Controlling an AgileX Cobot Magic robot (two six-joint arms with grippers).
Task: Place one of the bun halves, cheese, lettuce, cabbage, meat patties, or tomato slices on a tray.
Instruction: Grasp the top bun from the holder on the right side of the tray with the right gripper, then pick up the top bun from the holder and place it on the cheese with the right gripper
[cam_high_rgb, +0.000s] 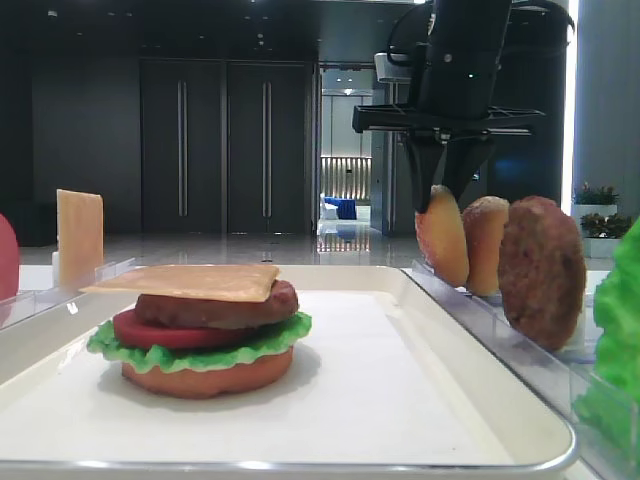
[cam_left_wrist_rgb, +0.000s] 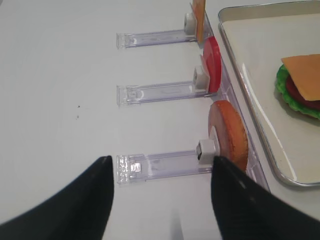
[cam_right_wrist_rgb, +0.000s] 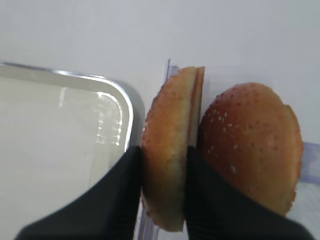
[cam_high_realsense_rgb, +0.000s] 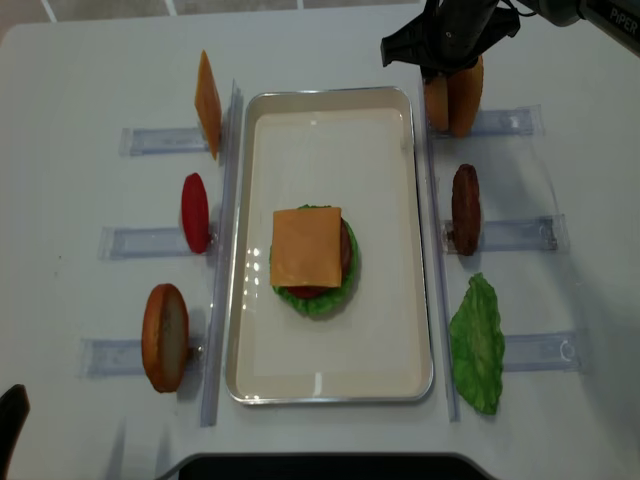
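Observation:
My right gripper (cam_right_wrist_rgb: 165, 150) is shut on a seeded bun half (cam_right_wrist_rgb: 167, 165) that stands on edge in a clear rack just right of the tray's far corner (cam_right_wrist_rgb: 125, 100). A second bun half (cam_right_wrist_rgb: 250, 145) leans right behind it. From above, the right gripper (cam_high_realsense_rgb: 437, 75) hangs over the held bun half (cam_high_realsense_rgb: 436, 105) at the far right. The cream tray (cam_high_realsense_rgb: 330, 395) holds a stack topped by a cheese slice (cam_high_realsense_rgb: 305, 245), over patty, tomato, lettuce and a flat bun. My left gripper (cam_left_wrist_rgb: 162, 160) is open over a rack at the near left, holding nothing.
Right racks hold a meat patty (cam_high_realsense_rgb: 465, 208) and lettuce (cam_high_realsense_rgb: 478, 345). Left racks hold a cheese slice (cam_high_realsense_rgb: 208, 103), a tomato slice (cam_high_realsense_rgb: 195, 212) and a flat orange bun (cam_high_realsense_rgb: 165, 337). Clear rack rails run along both long sides of the tray.

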